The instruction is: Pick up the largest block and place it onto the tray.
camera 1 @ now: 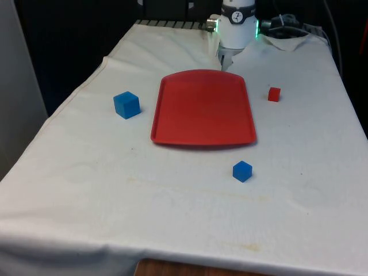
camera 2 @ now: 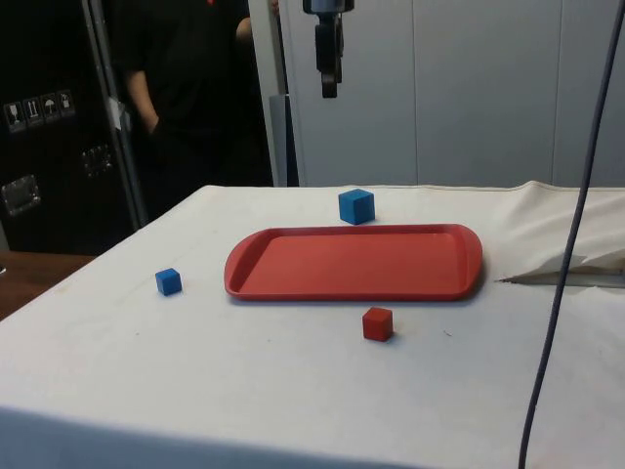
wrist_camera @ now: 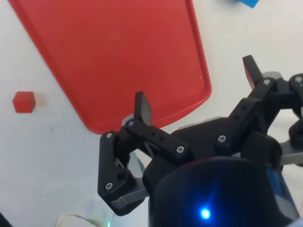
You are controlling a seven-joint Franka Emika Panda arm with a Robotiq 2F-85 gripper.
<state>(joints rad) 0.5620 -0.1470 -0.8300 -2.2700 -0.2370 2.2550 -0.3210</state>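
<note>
The black two-finger gripper point(wrist_camera: 194, 87) is hanging high with fingers spread, holding nothing. The large blue cube point(camera 1: 126, 104) is sitting well apart from them, beside the empty red plastic tray point(camera 1: 172, 135), awaiting pickup.

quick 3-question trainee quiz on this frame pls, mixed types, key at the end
1. True or false: the flat red plastic tray already has a block on it.
2. Multiple choice: which block is the largest? A) the small red cube B) the big blue cube at the front view's left of the tray C) the small blue cube nearest the front camera.
3. Short answer: what is the state of the black two-finger gripper, and is it holding anything?

Key:
1. False; the tray is bare, and all three cubes sit on the white cloth.
2. B.
3. Open and holding nothing, raised well above the table in the side view.
</note>
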